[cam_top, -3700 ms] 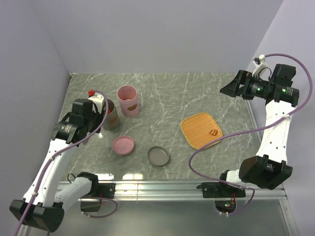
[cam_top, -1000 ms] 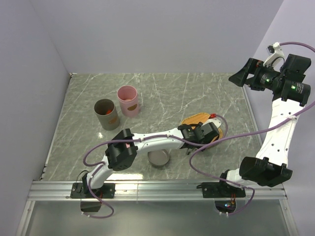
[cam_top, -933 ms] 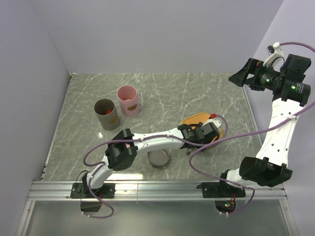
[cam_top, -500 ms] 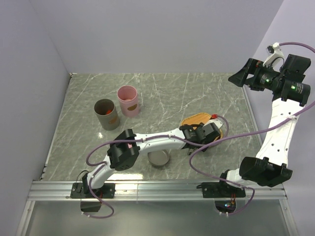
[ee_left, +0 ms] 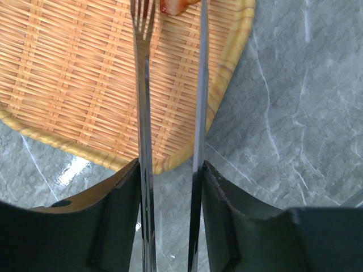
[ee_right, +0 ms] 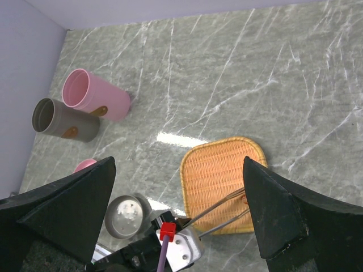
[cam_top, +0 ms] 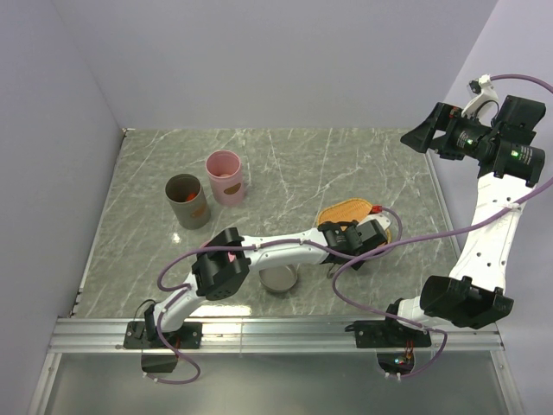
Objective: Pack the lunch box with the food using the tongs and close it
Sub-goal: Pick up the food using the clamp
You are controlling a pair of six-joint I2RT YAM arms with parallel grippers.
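On tray (ee_left: 68,85): 1 red strip (ee_left: 176,5); tongs (ee_left: 143,113): 1 pair; cups (cam_top: 187,201) (cam_top: 225,177): 2

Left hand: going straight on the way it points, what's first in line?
The left hand carries the tongs ahead of it. Their tips flank the red food piece on the woven tray, so that comes first. Height above the tray is unclear.

On tray (ee_left: 68,85), food (ee_left: 173,5) between tongs (ee_left: 199,113)
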